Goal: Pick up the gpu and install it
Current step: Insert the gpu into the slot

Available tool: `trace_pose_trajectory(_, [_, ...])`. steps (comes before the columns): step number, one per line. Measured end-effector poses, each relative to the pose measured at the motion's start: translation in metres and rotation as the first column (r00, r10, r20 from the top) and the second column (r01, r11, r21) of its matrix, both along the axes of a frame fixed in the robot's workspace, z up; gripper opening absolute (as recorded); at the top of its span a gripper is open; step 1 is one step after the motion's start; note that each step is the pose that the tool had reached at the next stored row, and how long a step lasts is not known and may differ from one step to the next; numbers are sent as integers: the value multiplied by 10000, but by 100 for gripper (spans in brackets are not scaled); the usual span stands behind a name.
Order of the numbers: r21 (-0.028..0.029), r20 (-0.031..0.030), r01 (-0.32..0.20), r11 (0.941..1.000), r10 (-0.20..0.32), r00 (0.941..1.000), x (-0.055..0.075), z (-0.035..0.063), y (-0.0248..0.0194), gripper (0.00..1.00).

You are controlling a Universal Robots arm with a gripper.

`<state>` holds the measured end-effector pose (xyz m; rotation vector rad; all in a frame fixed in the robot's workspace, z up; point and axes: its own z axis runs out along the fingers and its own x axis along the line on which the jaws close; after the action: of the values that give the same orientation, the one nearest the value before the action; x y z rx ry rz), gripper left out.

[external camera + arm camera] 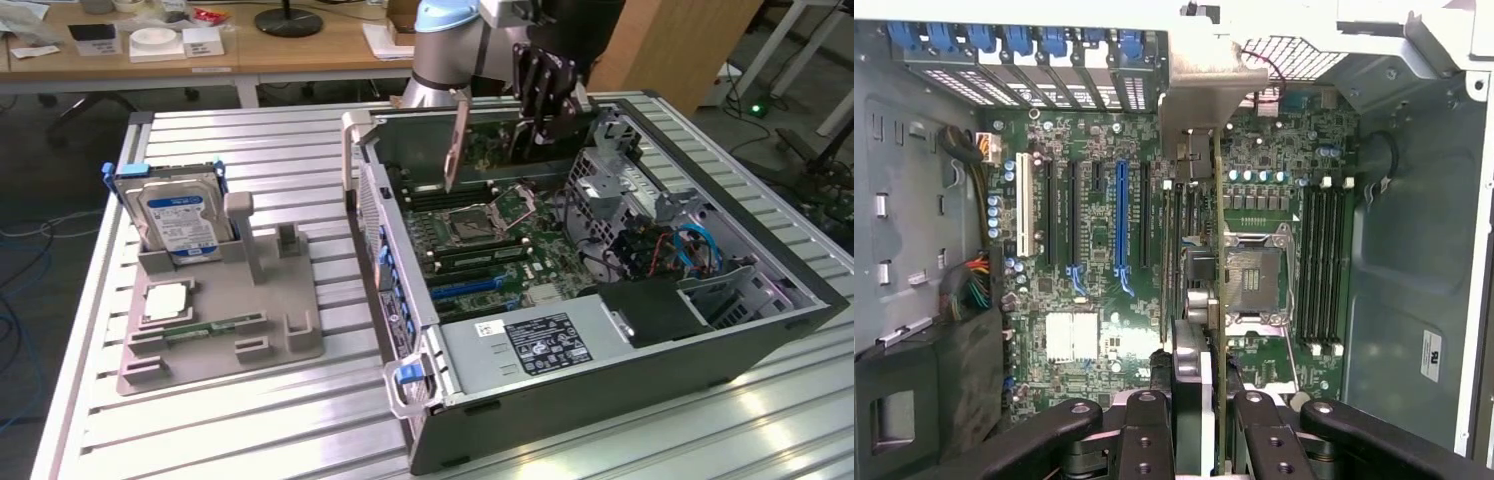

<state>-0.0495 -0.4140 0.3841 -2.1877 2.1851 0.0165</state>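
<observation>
gpu (458,140) hangs on edge in the upper middle of the exterior view, inside the open case (747,330) and over the rear of the motherboard (494,235). From there it reads as a broad, dark green board, its end bracket a thin, brownish strip, nearly upright and slightly tilted. The black fingers (550,85) of the gripper (545,105) are near that strip on the exterior view's right.

The wrist view looks along the card from above, so it shows edge-on. A brownish-green board line runs along one side, with darker black and grey parts on the other. A pale metal bracket (1199,95) sits at the end by the case's rear slot openings.

The two fingers are clamped on the gpu, one on each face, with the card running between them. Under it lie the motherboard's expansion slots, among them a blue slot (1121,215), and the CPU socket (1254,275). The card lines up between those slots and the socket. Whether its lower edge touches the board I cannot tell.

On the desk (267,430), at the exterior view's left and well apart from the case, a grey holder (254,340) carries a hard drive (180,220). The drive stands upright and has a blue label.
</observation>
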Motion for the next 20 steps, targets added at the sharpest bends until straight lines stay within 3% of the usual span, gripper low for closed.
trace_pose_trajectory(6, [-3, -20, 1, 10000, -1, 10000, 3, -31, -41, 28])
trace_pose_trajectory(20, [1, -46, 8, 10000, -8, 10000, 2, -185, -69, 28])
